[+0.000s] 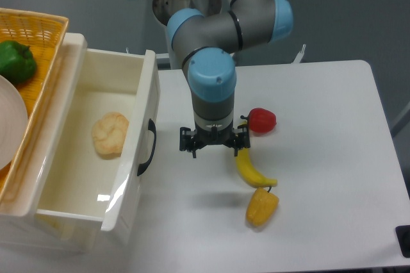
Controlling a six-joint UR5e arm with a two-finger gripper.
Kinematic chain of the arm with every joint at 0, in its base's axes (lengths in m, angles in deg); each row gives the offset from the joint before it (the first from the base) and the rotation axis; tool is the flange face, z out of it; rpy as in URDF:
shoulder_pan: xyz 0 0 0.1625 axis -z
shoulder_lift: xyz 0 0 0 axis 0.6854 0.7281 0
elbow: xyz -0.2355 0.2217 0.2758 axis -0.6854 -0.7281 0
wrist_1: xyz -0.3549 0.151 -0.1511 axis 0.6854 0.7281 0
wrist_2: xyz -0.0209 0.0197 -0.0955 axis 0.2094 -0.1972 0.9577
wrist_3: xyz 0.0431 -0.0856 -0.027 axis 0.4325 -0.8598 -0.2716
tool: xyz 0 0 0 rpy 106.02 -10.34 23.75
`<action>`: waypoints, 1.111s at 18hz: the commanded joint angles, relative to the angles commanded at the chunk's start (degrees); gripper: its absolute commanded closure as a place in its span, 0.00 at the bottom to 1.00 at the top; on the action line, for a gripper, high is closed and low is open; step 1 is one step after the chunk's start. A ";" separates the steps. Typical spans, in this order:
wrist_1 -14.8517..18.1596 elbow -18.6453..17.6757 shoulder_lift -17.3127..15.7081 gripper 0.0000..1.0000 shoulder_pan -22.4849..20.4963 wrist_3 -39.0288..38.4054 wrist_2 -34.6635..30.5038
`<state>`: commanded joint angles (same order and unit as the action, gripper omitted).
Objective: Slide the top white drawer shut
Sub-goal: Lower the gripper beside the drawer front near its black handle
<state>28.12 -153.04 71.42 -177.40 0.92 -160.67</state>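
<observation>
Right of the drawer (96, 151), in the one fixed view, your gripper (213, 143) hangs above the table (333, 157), near the front panel but not touching it. Its fingers look spread with nothing between them, though they are small here. The drawer stands pulled well out of the cabinet, a bread roll (109, 133) lying inside, the basket (38, 42) on the cabinet top at its left. Its front and black handle (148, 148) face right, toward the gripper. The front panel's long axis runs from far to near, and the travel axis runs left to right.

I judge the step to be the approach, with no contact yet. Next you need to bring the fingers against the front beside the handle and push squarely left. The banana (251, 169) lies just right of the gripper, clear of that path.
</observation>
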 joint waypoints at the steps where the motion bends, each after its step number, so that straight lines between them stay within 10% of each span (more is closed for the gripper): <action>1: 0.00 0.00 0.53 0.00 0.53 -0.17 0.00; 20: 0.00 0.00 0.80 0.00 2.12 0.00 2.81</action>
<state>28.12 -153.04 72.22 -175.28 0.92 -157.86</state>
